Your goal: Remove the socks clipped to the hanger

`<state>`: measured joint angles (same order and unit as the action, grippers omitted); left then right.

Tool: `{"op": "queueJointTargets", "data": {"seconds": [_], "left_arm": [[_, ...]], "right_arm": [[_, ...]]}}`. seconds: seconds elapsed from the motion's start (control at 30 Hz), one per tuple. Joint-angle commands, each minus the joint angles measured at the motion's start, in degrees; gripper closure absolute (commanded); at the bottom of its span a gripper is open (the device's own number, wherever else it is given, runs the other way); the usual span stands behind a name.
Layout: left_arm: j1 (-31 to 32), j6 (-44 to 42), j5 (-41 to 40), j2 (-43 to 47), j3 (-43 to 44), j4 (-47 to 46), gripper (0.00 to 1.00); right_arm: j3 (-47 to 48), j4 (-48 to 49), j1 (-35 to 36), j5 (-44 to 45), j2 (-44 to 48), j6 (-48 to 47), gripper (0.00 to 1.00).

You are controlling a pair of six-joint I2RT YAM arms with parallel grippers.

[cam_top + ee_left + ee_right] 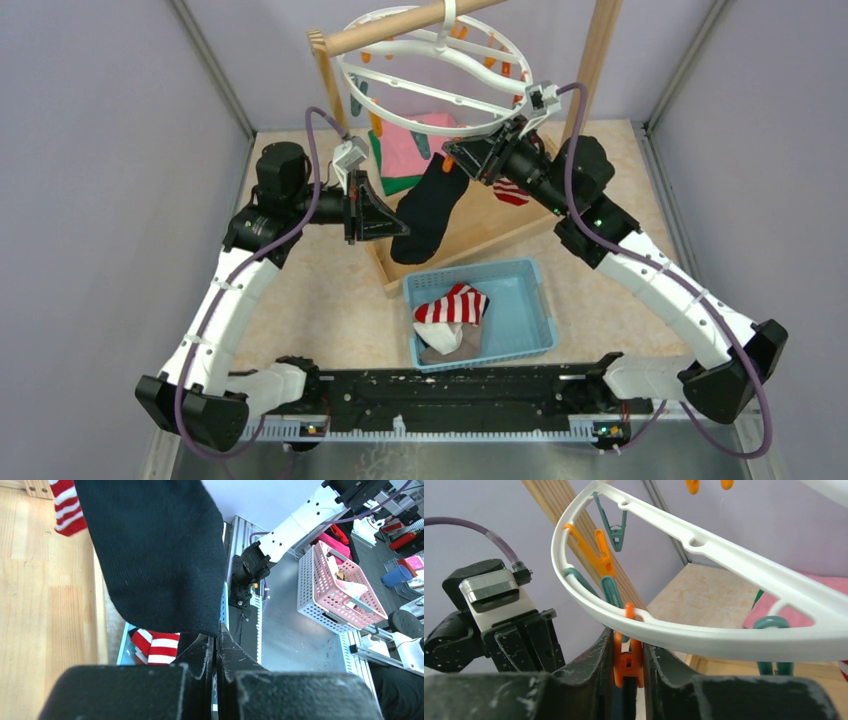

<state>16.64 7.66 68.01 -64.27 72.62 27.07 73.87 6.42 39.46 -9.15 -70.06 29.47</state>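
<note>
right wrist view: shows the right tool closed around the orange clip under the hanger rim, likely squeezing it open to free the sock. left wrist view: shows the left tool pinched narrow on the black sock edge, seemingly to pull it away. top view alone: places the hanger on the wooden rod above the counter, with the blue basket beneath.
</note>
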Motion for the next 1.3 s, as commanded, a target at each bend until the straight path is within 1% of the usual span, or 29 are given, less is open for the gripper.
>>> {"op": "queueJointTargets", "data": {"seconds": [0.0, 0.1, 0.2, 0.33, 0.43, 0.5, 0.57, 0.67, 0.77, 0.83, 0.87, 0.97, 1.07, 1.1, 1.13, 1.17, 1.2, 1.23, 1.27], "left_arm": [[-0.2, 0.1, -0.4, 0.4, -0.4, -0.6, 1.0], [-0.2, -2.5, -0.6, -0.3, -0.6, 2.0, 1.0], [-0.1, -6.6, 1.2, -0.7, -1.3, 4.8, 1.0], [-0.1, -12.3, 0.7, 0.6, -3.2, 8.0, 1.0], [0.0, -18.3, 0.4, 0.7, -3.0, 13.1, 1.0], [0.0, -24.0, 0.1, 0.8, -2.9, 17.3, 1.0], [0.5, -27.0, -0.3, 1.4, -4.2, 20.0, 1.0], [4.0, -29.3, -2.7, 2.0, -6.9, 21.0, 1.0], [11.7, -30.8, -8.9, 1.9, -9.2, 20.1, 1.0], [15.6, -30.9, -11.2, 1.0, -10.2, 18.3, 1.0], [16.8, -31.5, -12.0, 0.0, -10.1, 18.2, 1.0], [19.5, -35.7, -14.4, -4.3, -8.2, 20.0, 1.0], [21.9, -38.8, -15.8, -8.4, -6.2, 20.7, 1.0], [22.6, -39.6, -16.1, -9.7, -5.9, 20.7, 0.98], [23.3, -41.0, -16.8, -11.0, -5.8, 20.8, 0.89], [23.9, -42.1, -17.4, -12.4, -5.8, 20.8, 0.76], [24.3, -42.8, -17.9, -13.6, -5.8, 20.8, 0.67], [24.7, -43.4, -18.4, -14.7, -5.5, 20.8, 0.56], [25.0, -43.6, -18.8, -15.5, -5.2, 20.6, 0.43]], "right_arm": [[1.4, 4.9, -0.3, -2.6, -0.1, 1.7, 0.87], [0.8, 4.9, -0.2, -3.5, -0.2, 2.5, 1.0], [0.6, 3.3, 0.0, -2.9, -0.7, 2.4, 1.0], [0.3, 1.7, 0.1, -1.9, -1.1, 1.9, 1.0], [0.3, 1.0, 0.1, -0.9, -1.5, 1.8, 1.0], [0.4, 0.4, 0.2, -0.5, -1.7, 1.7, 1.0], [0.6, -0.1, 0.2, 0.0, -1.5, 1.6, 1.0], [0.4, -0.3, 0.2, 0.6, -1.2, 1.1, 1.0], [0.4, -0.7, 0.2, 0.5, -1.2, 1.1, 1.0], [0.3, -1.4, 0.2, 0.5, -1.3, 1.3, 1.0], [0.3, -2.3, 0.3, 0.6, -1.2, 1.3, 0.98], [0.0, -6.1, 0.3, 2.3, 0.3, 1.0, 0.55], [-3.7, -10.9, 0.3, 7.2, 5.1, 1.0, 0.33], [-5.5, -12.0, 0.3, 8.5, 7.2, 1.0, 0.26], [-7.4, -12.8, 0.3, 10.7, 9.4, 1.0, 0.21], [-9.1, -13.8, 0.3, 11.8, 11.5, 0.9, 0.17], [-10.7, -15.1, 0.3, 12.8, 13.4, 0.5, 0.14], [-11.9, -17.4, 0.0, 13.9, 15.1, 0.0, 0.13], [-13.1, -19.2, -0.4, 14.9, 16.5, -0.6, 0.12]]}}
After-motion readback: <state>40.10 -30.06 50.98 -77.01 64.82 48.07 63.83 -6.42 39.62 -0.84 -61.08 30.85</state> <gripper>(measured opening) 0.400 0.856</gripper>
